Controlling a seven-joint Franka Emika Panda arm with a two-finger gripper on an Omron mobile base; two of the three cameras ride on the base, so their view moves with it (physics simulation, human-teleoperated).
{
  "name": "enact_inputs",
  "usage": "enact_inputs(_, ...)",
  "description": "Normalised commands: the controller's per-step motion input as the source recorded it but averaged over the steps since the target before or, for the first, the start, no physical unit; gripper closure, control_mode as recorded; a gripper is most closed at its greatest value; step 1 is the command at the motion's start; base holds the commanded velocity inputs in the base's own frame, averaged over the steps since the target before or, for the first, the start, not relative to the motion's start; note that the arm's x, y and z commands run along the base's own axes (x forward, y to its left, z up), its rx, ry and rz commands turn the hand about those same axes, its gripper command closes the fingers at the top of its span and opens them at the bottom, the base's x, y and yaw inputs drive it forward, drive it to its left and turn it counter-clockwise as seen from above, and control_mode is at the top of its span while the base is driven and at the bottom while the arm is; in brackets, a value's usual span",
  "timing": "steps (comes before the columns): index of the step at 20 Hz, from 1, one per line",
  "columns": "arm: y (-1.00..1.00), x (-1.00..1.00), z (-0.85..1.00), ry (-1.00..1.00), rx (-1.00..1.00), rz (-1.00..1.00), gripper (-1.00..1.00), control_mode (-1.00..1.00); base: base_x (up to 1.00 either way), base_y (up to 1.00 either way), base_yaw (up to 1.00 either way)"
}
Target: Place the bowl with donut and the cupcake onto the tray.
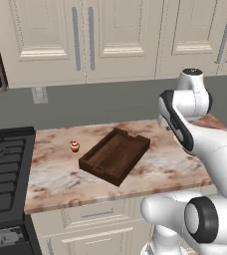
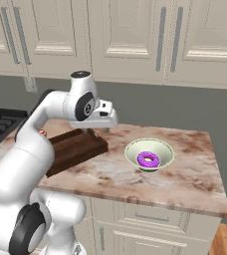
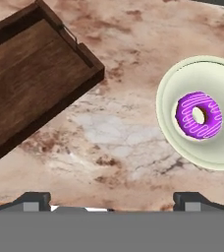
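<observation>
The dark brown wooden tray (image 1: 114, 155) lies empty and askew on the marble counter, also seen as tray (image 2: 78, 147) and tray (image 3: 30, 83). The tiny red-and-white cupcake (image 1: 74, 146) stands on the counter just left of the tray. The cream-white bowl (image 2: 161, 148) sits to the tray's right with the purple-frosted donut (image 2: 148, 160) inside it. In the hand view the bowl (image 3: 169, 130) and donut (image 3: 185, 115) are at the right. My gripper (image 2: 94, 131) hovers above the counter between tray and bowl. It is open, the fingertips (image 3: 35, 199) wide apart with nothing between them.
A black stove (image 1: 3, 174) adjoins the counter on the left. Cream cabinets (image 1: 85, 35) hang above the grey back wall. The counter's right end (image 2: 220, 199) drops off just past the bowl. Bare marble (image 3: 114, 133) lies between tray and bowl.
</observation>
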Motion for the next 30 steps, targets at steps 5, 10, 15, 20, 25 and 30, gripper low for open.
enact_inputs(5, -0.24, 0.09, -0.2, 0.0, -0.07, 0.0, -1.0, -1.0, 0.0, 0.0, 0.0)
enact_inputs(10, -0.24, 0.06, -0.21, 0.0, -0.06, 0.0, -1.0, -1.0, 0.0, 0.0, 0.0)
enact_inputs(15, -0.2, 0.14, -0.26, 0.0, -0.07, 0.0, -1.0, -1.0, 0.0, 0.0, 0.0)
enact_inputs(20, -0.16, 0.2, -0.3, 0.0, -0.08, 0.0, -1.0, -1.0, 0.0, 0.0, 0.0)
enact_inputs(25, -0.18, 0.21, -0.3, 0.0, -0.07, 0.0, -1.0, -1.0, 0.0, 0.0, 0.0)
enact_inputs(30, -0.16, 0.25, -0.29, 0.0, -0.07, 0.0, -1.0, -1.0, 0.0, 0.0, 0.0)
